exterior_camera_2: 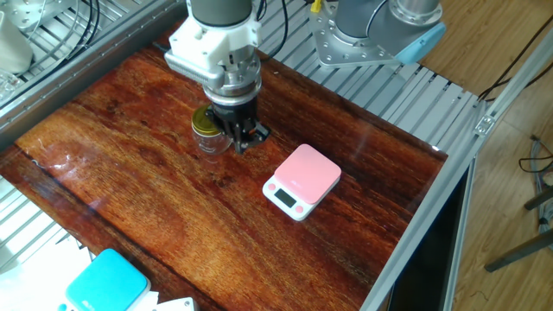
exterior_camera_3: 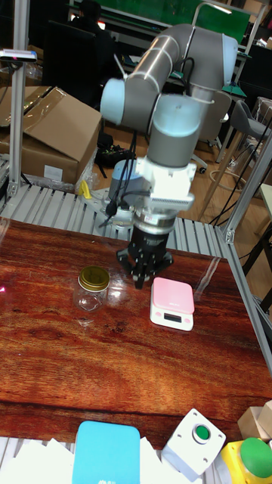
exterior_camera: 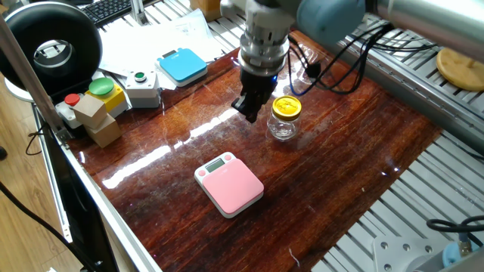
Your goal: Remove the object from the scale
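One fixed view: the small clear glass jar with gold lid point(exterior_camera: 284, 116) stands upright on the dark red wooden table point(exterior_camera: 340, 151), off the flat pink square scale point(exterior_camera: 229, 183), just right of the empty gripper point(exterior_camera: 249, 112).

The other fixed view: jar point(exterior_camera_2: 208, 131) just left of gripper point(exterior_camera_2: 244, 139).

Tall fixed view: gripper point(exterior_camera_3: 143, 280) fingers look drawn together, gripping nothing, between jar point(exterior_camera_3: 92, 289) and scale point(exterior_camera_3: 172, 302).

arm: bent at the elbow, wrist pointed straight down | tool point(exterior_camera: 249, 110) point(exterior_camera_2: 244, 138) point(exterior_camera_3: 143, 278): held upright, fingers closed together, nothing gripped | height: raised
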Available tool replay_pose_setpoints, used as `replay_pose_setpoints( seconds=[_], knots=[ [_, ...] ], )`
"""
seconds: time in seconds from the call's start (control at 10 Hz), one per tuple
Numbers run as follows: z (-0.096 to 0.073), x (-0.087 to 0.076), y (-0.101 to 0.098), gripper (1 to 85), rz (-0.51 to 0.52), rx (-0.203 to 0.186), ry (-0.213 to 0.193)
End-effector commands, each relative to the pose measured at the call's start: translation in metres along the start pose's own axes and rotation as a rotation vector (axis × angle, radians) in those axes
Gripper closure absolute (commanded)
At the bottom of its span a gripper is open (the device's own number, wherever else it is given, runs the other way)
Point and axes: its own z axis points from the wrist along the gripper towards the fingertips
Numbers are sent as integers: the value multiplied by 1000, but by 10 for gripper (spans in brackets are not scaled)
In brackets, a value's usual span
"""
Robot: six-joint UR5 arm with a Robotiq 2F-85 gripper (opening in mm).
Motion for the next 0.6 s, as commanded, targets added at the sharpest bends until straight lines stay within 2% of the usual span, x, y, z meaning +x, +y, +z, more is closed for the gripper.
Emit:
replay_pose_setpoints(
  seconds=[0.0, 0.1, 0.3, 0.5],
  knots=[
    [-61, 18, 6, 847, 20, -2, 61],
    [-72, 15, 1, 847, 28, 31, 83],
    [-68, 9, -1, 847, 89, 52, 93],
    [-72, -5, 6, 847, 124, 29, 35]
  ],
)
